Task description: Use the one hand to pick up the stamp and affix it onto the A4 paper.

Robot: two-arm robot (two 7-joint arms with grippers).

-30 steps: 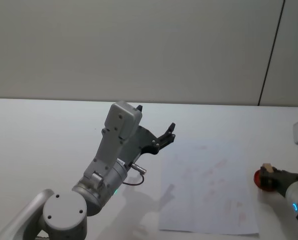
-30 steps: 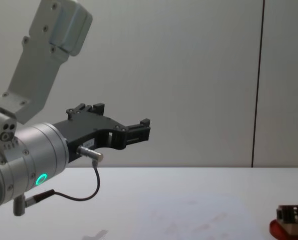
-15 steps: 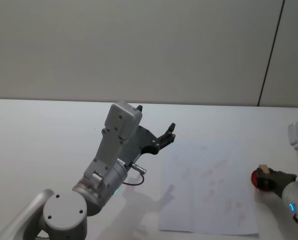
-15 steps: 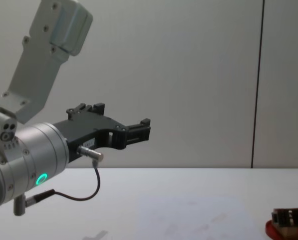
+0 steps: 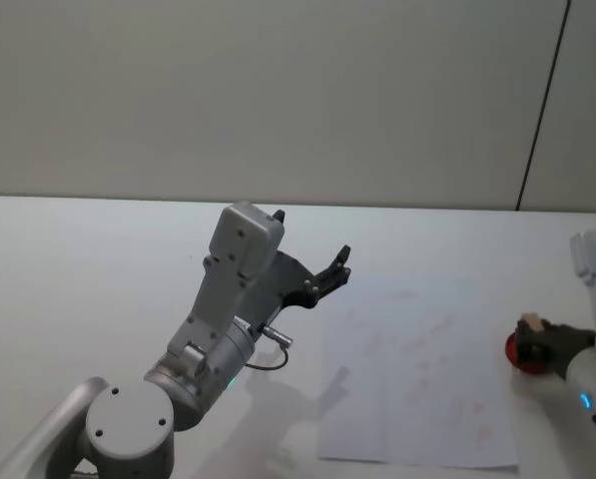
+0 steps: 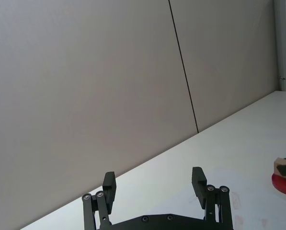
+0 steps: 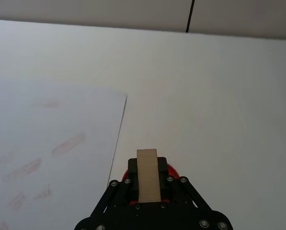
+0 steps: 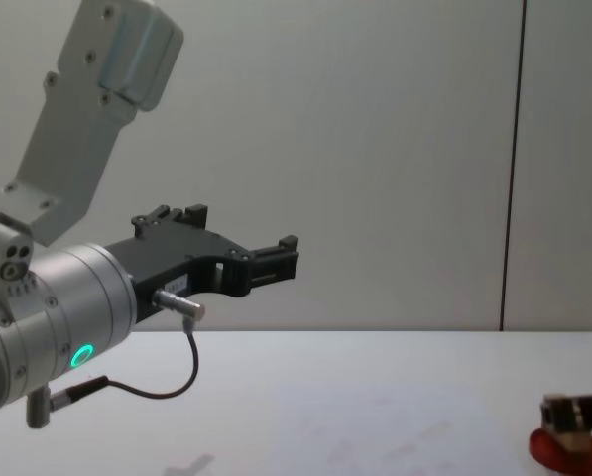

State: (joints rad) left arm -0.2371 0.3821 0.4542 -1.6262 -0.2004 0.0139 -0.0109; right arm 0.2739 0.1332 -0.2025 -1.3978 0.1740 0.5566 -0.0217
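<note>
Pick-up: judged complete. At the right edge of the head view, the right gripper (image 5: 539, 343) is clamped on the wooden stamp (image 7: 148, 175). The stamp sits over the red ink pad (image 5: 517, 356), just right of the A4 paper (image 5: 417, 379); contact with the pad cannot be confirmed. Outstanding: carry the stamp onto the sheet and press. The left gripper (image 6: 154, 177) is parked left of centre, raised, jaws spread.

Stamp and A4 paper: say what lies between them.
Right wrist view: the right claw holds the stamp over a red pad; just the pad's rim and a sliver of bare table separate it from the A4 paper.
</note>
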